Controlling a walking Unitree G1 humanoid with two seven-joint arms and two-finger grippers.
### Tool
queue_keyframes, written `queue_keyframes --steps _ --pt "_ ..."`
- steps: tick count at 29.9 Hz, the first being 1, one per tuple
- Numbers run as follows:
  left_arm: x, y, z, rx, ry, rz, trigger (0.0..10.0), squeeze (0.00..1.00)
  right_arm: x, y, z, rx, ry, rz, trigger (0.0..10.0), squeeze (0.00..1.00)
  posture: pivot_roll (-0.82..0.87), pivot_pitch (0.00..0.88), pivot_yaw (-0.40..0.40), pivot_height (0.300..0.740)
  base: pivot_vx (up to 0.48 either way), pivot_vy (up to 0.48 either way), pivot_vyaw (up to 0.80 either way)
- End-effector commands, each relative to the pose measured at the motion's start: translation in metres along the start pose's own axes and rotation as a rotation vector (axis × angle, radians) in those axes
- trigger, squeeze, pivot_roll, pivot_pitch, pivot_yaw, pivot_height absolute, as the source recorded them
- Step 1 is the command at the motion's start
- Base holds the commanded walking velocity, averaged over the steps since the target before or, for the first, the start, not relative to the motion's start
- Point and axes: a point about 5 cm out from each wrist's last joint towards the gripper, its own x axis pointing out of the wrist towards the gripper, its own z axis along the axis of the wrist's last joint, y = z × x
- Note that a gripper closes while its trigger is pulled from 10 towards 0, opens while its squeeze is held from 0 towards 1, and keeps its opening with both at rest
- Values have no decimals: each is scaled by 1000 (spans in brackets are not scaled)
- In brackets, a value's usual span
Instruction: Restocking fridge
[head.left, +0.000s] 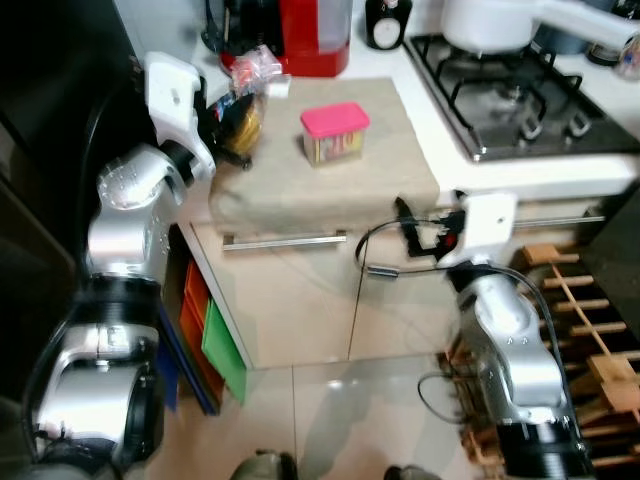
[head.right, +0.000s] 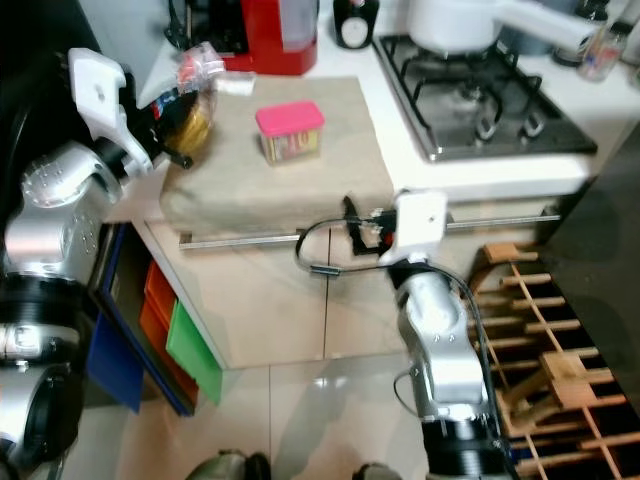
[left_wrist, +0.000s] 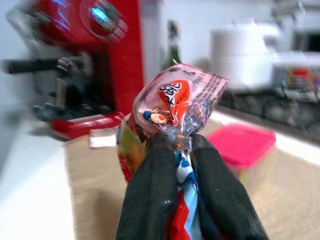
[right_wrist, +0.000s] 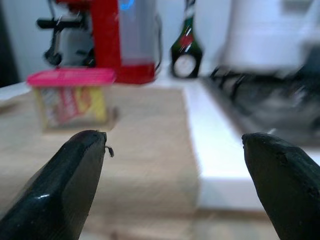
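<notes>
While the left gripper (left_wrist: 182, 150) pinches one snack bag (left_wrist: 172, 107) at the mat's (head.left: 350, 180) edge, the right gripper (right_wrist: 172, 170) gapes empty near one pink-lidded box (head.left: 334, 133).

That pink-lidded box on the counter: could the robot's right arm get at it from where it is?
Probably yes. The right gripper is open and faces the pink-lidded box across bare cloth, with nothing between them.

I see crinkly, glossy clear plastic on the snack bag (left_wrist: 172, 107), coarse matt woven cloth on the beige mat (head.left: 330, 180), smooth pink plastic on the container lid (head.left: 334, 118), and glossy floor tiles (head.left: 330, 420).
</notes>
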Motion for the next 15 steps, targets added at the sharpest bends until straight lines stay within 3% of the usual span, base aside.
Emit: queue_keyframes --steps 1,3,7,8,12,15 --pt "-2 -4 22 10 -105 48 0 0 3 0 2 -12 -30 -20 10000 271 1 0 72 740 0 0 0" --pt "-3 -6 19 4 -107 64 0 0 4 0 3 -5 -35 -26 10000 271 4 0 71 740 0 0 0" --pt "-15 -15 20 13 -127 198 0 0 11 4 1 4 -53 -30 10000 267 9 0 72 740 0 0 0" --pt "-16 -13 19 32 -120 246 10000 0 12 5 1 10 -54 -26 10000 267 7 0 71 740 0 0 0" --pt "-16 -14 9 57 -77 325 10000 0 13 14 -1 30 -53 27 10000 263 -1 0 69 740 0 0 0" --pt "-35 -21 -18 17 -10 399 10000 0 10 22 -5 34 -24 86 10000 259 -18 0 51 740 0 0 0"
